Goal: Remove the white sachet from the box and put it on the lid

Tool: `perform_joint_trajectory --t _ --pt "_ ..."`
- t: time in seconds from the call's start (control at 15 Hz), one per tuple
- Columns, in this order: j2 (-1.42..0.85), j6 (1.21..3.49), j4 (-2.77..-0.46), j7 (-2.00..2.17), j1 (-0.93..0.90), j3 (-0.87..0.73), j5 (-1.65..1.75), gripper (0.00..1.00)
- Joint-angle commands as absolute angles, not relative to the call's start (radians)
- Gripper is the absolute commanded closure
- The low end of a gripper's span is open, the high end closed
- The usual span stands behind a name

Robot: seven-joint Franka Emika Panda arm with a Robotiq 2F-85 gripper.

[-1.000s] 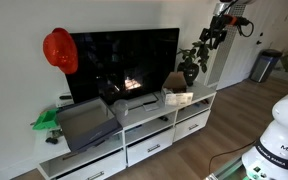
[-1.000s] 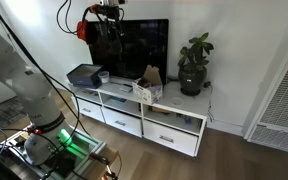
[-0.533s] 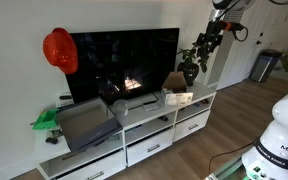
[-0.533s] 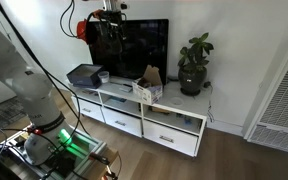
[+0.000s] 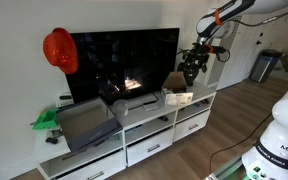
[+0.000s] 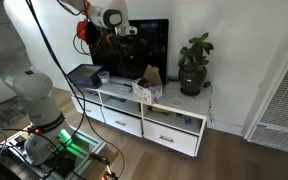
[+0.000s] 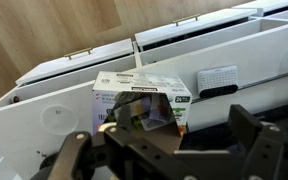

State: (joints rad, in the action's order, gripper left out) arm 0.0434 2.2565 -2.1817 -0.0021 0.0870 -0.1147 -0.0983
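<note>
One open gripper above the box

In the wrist view the gripper (image 7: 164, 132) has its two fingers (image 7: 74, 152) spread wide, with nothing held between them. Framed in that gap, lower down and apart from it, sits the box (image 7: 144, 100). Its open top shows colourful packets, and the white sachet cannot be made out there. In an exterior view the gripper (image 5: 193, 66) hangs just above the box (image 5: 178, 93), whose flap (image 5: 173, 78) stands raised. The box rests on the white cabinet (image 5: 149, 150), before the right edge of the TV (image 5: 124, 60).
</note>
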Motion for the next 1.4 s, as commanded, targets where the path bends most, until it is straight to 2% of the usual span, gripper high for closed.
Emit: perform_joint_trajectory --t 0.0,0.2,0.67,0.8,1.33 --pt "-0.058 2.376 -2.164 -0.099 0.097 -0.119 -0.214 0.00" --pt "-0.140 2.498 -2.151 -0.218 0.112 -0.103 -0.314 0.00" --pt "-0.336 2.614 -2.049 -0.543 0.218 -0.010 -0.515 0.00" --pt "-0.303 2.602 -2.087 -0.488 0.220 -0.009 -0.462 0.00" --pt "-0.407 2.643 -2.007 -0.501 0.251 0.009 -0.461 0.00"
